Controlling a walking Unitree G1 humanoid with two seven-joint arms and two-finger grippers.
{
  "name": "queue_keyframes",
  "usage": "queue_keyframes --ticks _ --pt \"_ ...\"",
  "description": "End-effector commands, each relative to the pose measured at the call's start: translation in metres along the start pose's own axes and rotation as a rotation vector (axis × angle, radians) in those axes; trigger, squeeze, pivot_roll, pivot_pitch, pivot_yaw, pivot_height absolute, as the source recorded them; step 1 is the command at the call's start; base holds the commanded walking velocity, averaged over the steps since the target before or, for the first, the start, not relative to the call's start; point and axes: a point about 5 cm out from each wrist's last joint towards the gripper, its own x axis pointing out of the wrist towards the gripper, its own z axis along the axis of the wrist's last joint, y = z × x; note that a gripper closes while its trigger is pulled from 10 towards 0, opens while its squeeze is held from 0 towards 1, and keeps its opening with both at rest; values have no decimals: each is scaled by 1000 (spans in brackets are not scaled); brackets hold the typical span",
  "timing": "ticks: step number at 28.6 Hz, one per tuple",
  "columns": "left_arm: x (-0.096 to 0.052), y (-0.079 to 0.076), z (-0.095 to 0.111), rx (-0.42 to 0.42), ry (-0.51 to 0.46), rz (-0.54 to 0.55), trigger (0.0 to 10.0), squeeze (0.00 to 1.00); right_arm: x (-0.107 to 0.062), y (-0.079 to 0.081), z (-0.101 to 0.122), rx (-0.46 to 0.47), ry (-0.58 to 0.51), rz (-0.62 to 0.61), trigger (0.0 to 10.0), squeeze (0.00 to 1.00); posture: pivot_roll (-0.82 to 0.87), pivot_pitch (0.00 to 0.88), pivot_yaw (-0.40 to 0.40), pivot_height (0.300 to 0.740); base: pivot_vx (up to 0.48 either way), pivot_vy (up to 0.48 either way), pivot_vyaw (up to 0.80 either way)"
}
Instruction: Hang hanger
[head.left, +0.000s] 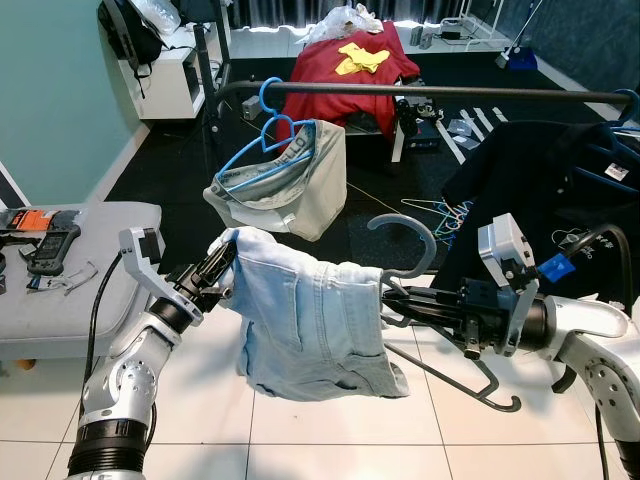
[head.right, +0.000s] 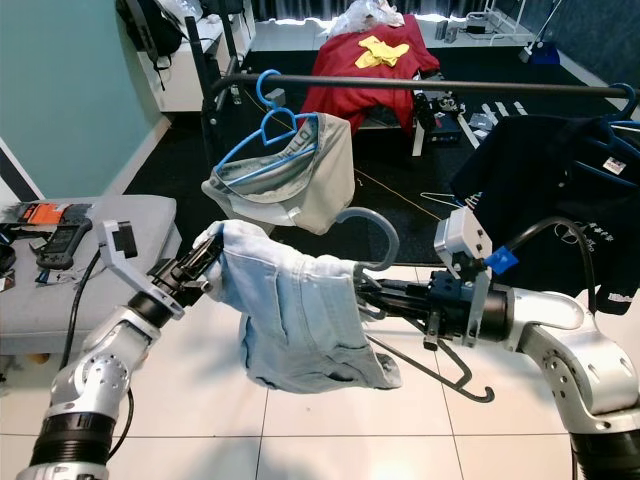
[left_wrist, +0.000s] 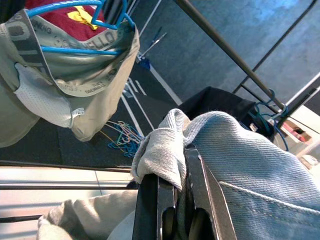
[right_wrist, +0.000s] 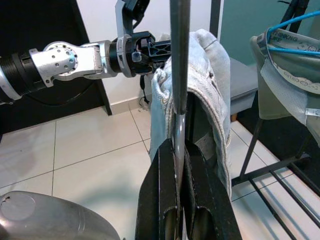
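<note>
Mid-carry below the rail — left gripper pinching the jeans, right gripper clamped on the grey hanger — next, probably drawing the jeans left along the hanger.

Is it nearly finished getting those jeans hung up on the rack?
Partly. Only one end of the grey hanger is inside the jeans' waist. The right gripper clamps the hanger and the left gripper pinches the denim's edge. Left to do: get the other end in, then hook the hanger on the rail, beside the blue hanger.
</note>
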Motion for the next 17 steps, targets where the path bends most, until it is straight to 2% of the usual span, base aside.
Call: queue_keyframes --ticks 1,3,7,17 --pt "-12 23 16 31 -90 155 0 0 0 6 3 -2 -7 33 10000 0 -56 61 49 740 0 0 0" --pt "-12 23 16 31 -90 155 0 0 0 6 3 -2 -7 33 10000 0 -56 61 49 740 0 0 0" --pt "-13 33 21 60 -124 239 0 0 -1 6 3 1 -9 34 10000 0 -56 64 50 740 0 0 0" --pt "-15 39 22 85 -140 291 0 0 -1 7 3 4 -7 33 10000 0 -57 68 51 740 0 0 0"
